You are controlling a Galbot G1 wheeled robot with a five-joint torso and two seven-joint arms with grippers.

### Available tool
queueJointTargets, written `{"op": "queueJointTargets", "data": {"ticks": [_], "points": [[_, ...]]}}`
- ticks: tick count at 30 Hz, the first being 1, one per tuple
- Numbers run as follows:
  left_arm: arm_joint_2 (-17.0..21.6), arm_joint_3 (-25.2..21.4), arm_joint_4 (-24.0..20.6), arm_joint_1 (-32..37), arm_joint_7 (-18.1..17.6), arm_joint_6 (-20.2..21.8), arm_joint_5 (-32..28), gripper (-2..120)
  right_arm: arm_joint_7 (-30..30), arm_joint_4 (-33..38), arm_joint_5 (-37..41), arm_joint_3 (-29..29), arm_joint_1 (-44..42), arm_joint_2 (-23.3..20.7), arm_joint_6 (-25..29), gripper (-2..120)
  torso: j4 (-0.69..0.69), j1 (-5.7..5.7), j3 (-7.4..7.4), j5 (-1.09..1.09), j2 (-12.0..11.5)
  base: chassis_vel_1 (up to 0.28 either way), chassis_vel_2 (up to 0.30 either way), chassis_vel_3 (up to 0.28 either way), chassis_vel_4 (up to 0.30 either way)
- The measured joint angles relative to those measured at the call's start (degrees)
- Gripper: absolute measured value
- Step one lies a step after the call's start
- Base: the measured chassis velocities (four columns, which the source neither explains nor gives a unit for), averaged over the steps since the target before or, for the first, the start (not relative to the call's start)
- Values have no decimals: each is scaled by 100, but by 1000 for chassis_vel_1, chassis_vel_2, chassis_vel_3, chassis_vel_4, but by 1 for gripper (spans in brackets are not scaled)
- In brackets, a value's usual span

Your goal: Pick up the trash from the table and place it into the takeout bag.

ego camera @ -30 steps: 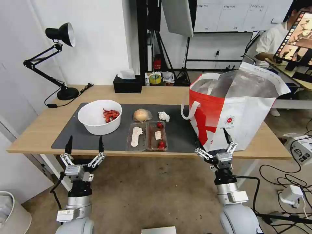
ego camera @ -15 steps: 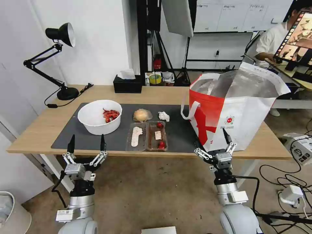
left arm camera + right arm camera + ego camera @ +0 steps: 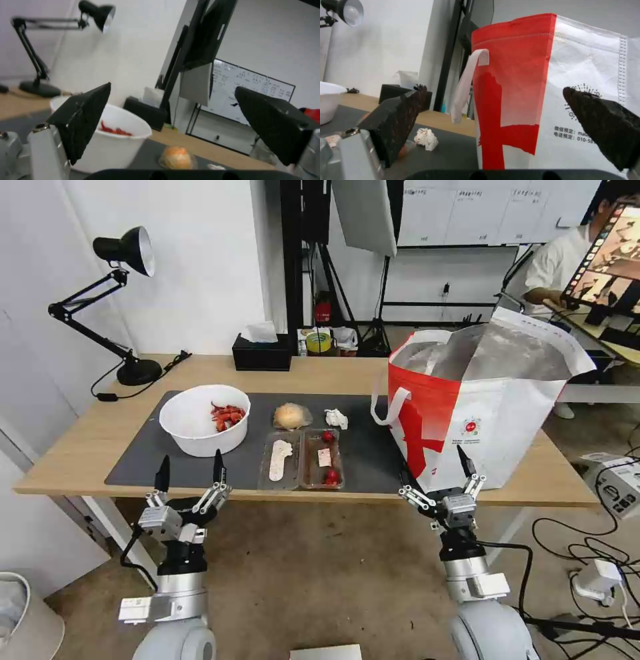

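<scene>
A: Head view first. Where do the arms stand?

B: The left gripper (image 3: 190, 473) is lower left, jaws spread and holding nothing, tips up at the near edge of the tabletop (image 3: 80, 447), just below the white bowl (image 3: 200, 423) with its red shells. The right gripper (image 3: 437, 473) is lower right centre, jaws also released, in front of the takeout bag (image 3: 487, 420).

A: And the trash?

B: All on the dark mat (image 3: 373, 453) mid-frame: the bowl at left, the wrapped bun (image 3: 291, 415) and the crumpled tissue (image 3: 336, 418) behind the clear tray (image 3: 303, 459). The bag stands upright at right with its foil mouth open, presumably so things can be dropped straight in. Nothing has gone in yet, I'd judge.

A: Left wrist view?

B: Between the spread fingers (image 3: 83, 120) the bowl (image 3: 113, 147) sits lower left, the bun (image 3: 176, 157) lower centre. It doesn't look lined up for the bowl.

A: Right wrist view?

B: Jaws wide, fingers (image 3: 396, 125) at the frame's sides; the bag (image 3: 546, 95) takes up the right, its white handle (image 3: 466, 85) hanging slack, the tissue (image 3: 426, 138) lower left.
</scene>
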Motion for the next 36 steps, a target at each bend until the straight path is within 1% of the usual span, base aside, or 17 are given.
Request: {"op": "queueJointTargets", "data": {"ticks": [1, 3, 5, 6, 8, 9, 12, 13, 15, 16, 18, 21, 22, 24, 28, 31, 36], "points": [[30, 91, -23, -21, -80, 133, -139, 100, 1, 0, 2, 9, -4, -4, 1, 100, 0, 0, 0, 0, 0, 0, 0, 0, 0], [45, 126, -26, -33, -106, 179, -198, 100, 1, 0, 3, 10, -5, -6, 1, 100, 0, 0, 0, 0, 0, 0, 0, 0, 0], [138, 281, -32, -94, -195, 455, -551, 100, 4, 0, 7, 18, -22, -9, 4, 100, 0, 0, 0, 0, 0, 0, 0, 0, 0], [138, 281, -32, -94, -195, 455, -551, 100, 4, 0, 7, 18, -22, -9, 4, 100, 0, 0, 0, 0, 0, 0, 0, 0, 0], [228, 384, -69, -148, -293, 725, -985, 100, 5, -1, 7, 21, -45, -8, 6, 100, 0, 0, 0, 0, 0, 0, 0, 0, 0], [228, 384, -69, -148, -293, 725, -985, 100, 5, -1, 7, 21, -45, -8, 6, 100, 0, 0, 0, 0, 0, 0, 0, 0, 0], [295, 485, -137, -200, -426, 1042, -1562, 100, 6, 0, 4, 28, -82, 4, 9, 100, 0, 0, 0, 0, 0, 0, 0, 0, 0], [295, 485, -137, -200, -426, 1042, -1562, 100, 6, 0, 4, 28, -82, 4, 9, 100, 0, 0, 0, 0, 0, 0, 0, 0, 0], [313, 573, -283, -199, -639, 1373, -2023, 100, 13, 0, -4, 35, -106, 14, 11, 100, 0, 0, 0, 0, 0, 0, 0, 0, 0], [313, 573, -283, -199, -639, 1373, -2023, 100, 13, 0, -4, 35, -106, 14, 11, 100, 0, 0, 0, 0, 0, 0, 0, 0, 0], [324, 632, -375, -187, -791, 1566, -2250, 100, 18, 1, -9, 39, -115, 18, 11, 100, 0, 0, 0, 0, 0, 0, 0, 0, 0], [345, 752, -509, -199, -1124, 2043, -2727, 100, 25, 16, -21, 49, -144, 32, 12, 100, 1, 0, 0, 0, 0, 0, 0, 0, 0], [345, 752, -509, -199, -1124, 2043, -2727, 100, 25, 16, -21, 49, -144, 32, 12, 100, 1, 0, 0, 0, 0, 0, 0, 0, 0], [347, 793, -561, -270, -1396, 2353, -3112, 100, 28, 35, -28, 56, -179, 44, 13, 100, 1, 0, 0, 0, 0, 0, 0, 0, 0], [347, 820, -582, -328, -1575, 2585, -3356, 100, 29, 46, -31, 79, -211, 47, 21, 100, 1, 0, 0, 0, 0, 0, 0, 0, 0], [333, 882, -653, -379, -1912, 2839, -3754, 100, 31, 50, -35, 118, -240, 51, 30, 100, 0, 0, 0, 0, 0, 0, 0, 0, 0], [268, 934, -686, -426, -2172, 3007, -4052, 100, 33, 50, -39, 143, -261, 60, 39, 100, 0, 0, 0, 0, 0, 0, 0, 0, 0]]}}
